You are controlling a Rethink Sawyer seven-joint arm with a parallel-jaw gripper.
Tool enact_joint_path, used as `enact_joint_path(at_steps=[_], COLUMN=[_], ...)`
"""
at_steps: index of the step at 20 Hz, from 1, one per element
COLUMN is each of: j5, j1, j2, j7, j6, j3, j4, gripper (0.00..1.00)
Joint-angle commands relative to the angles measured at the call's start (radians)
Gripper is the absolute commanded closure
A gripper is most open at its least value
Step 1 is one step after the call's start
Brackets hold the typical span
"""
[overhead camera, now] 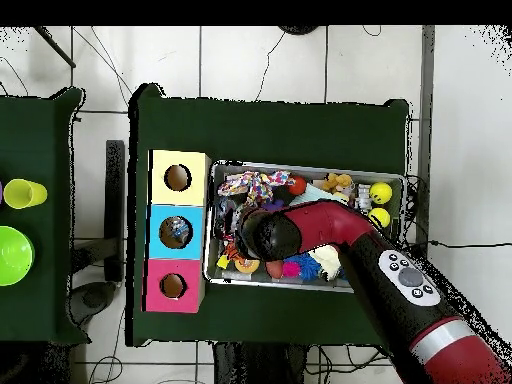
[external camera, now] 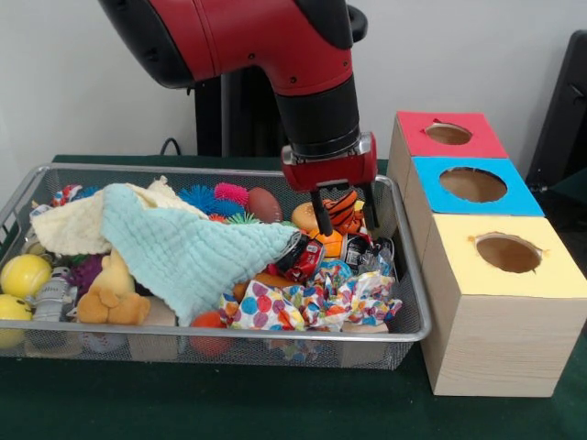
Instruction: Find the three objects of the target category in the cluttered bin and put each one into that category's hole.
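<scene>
My gripper (external camera: 344, 218) hangs low over the right end of the wire bin (external camera: 415, 302). It is open, with one finger on each side of an orange striped tiger plush (external camera: 343, 207). A red drink can (external camera: 301, 258) lies just left of and below the tiger. To the right of the bin stand three wooden boxes with round holes, topped red (external camera: 448, 134), blue (external camera: 473, 184) and yellow (external camera: 507, 253). From overhead the red arm (overhead camera: 330, 225) covers the gripper; the boxes (overhead camera: 177, 231) sit left of the bin (overhead camera: 310, 167).
A mint green cloth (external camera: 188, 247) and a cream cloth (external camera: 73, 225) cover the bin's middle and left. Around them lie yellow balls (external camera: 25, 273), a yellow plush (external camera: 112, 293), spiky balls (external camera: 197, 197), a brown football (external camera: 264, 203) and polka-dot fabric (external camera: 303, 302). A green bowl (overhead camera: 12, 255) sits on another table.
</scene>
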Motion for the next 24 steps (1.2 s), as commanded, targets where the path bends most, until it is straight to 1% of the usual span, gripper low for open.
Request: enact_joint_path(at_steps=[1, 3, 5, 8, 11, 14, 17, 18, 24], j5=[-0.084, -0.097, -0.118, -0.133, -0.134, -0.109, -0.107, -0.108, -0.076], j1=[-0.004, 0.0, 0.026, 0.034, 0.03, -0.001, -0.009, -0.007, 0.014], j2=[0.079, 0.085, 0.071, 0.088, 0.095, 0.109, 0.101, 0.104, 0.057], j7=[-0.197, -0.185, -0.138, -0.128, -0.138, -0.157, -0.142, -0.131, 0.02], j6=[0.031, 0.023, 0.015, 0.006, 0.008, 0.006, -0.009, -0.018, -0.052], j3=[-0.01, -0.019, -0.054, -0.061, -0.054, -0.015, -0.013, -0.015, -0.074], j4=[-0.053, -0.058, -0.073, -0.09, -0.09, -0.063, -0.041, -0.045, -0.013], gripper=[0.0, 0.0, 0.0, 0.0, 0.0, 0.0, 0.0, 0.0, 0.0])
